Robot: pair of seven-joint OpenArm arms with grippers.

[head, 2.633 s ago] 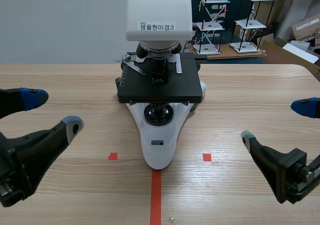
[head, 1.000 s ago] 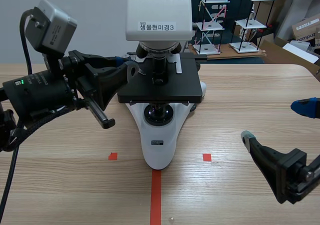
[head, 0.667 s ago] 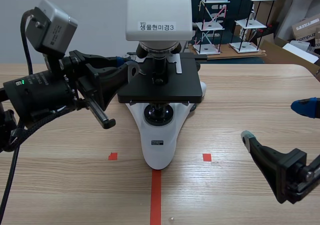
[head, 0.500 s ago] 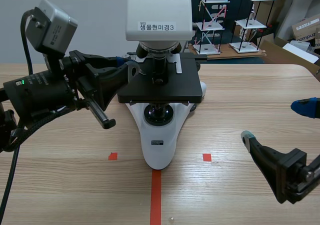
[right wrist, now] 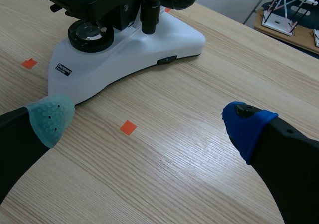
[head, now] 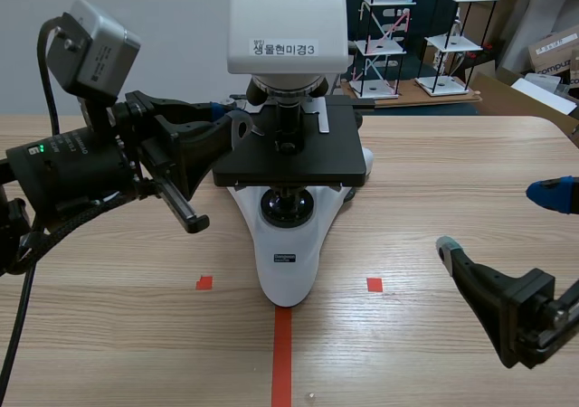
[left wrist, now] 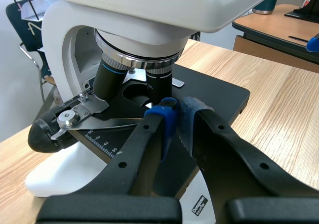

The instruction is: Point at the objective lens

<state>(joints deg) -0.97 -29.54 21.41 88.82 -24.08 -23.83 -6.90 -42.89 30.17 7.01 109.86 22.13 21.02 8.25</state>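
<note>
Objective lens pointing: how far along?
Done: left arm is up at the microscope, jaws shut. In hand: their tips aim at the objective lens above the stage, close to it; contact unclear. Left: nothing obvious. Right arm sits low over the table, jaws open.

One microscope (head: 288, 262), two objective lenses (left wrist: 110, 77) showing, one table (head: 452, 172)

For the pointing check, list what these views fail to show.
- Left wrist view: the shut pads of the left gripper cover the lower end of the objective lens, so it cannot be told whether they touch it.
- Scene view: the microscope head is cut off by the top edge, so no eyepieces show.
- Scene view: the base label is too small to read.
</note>
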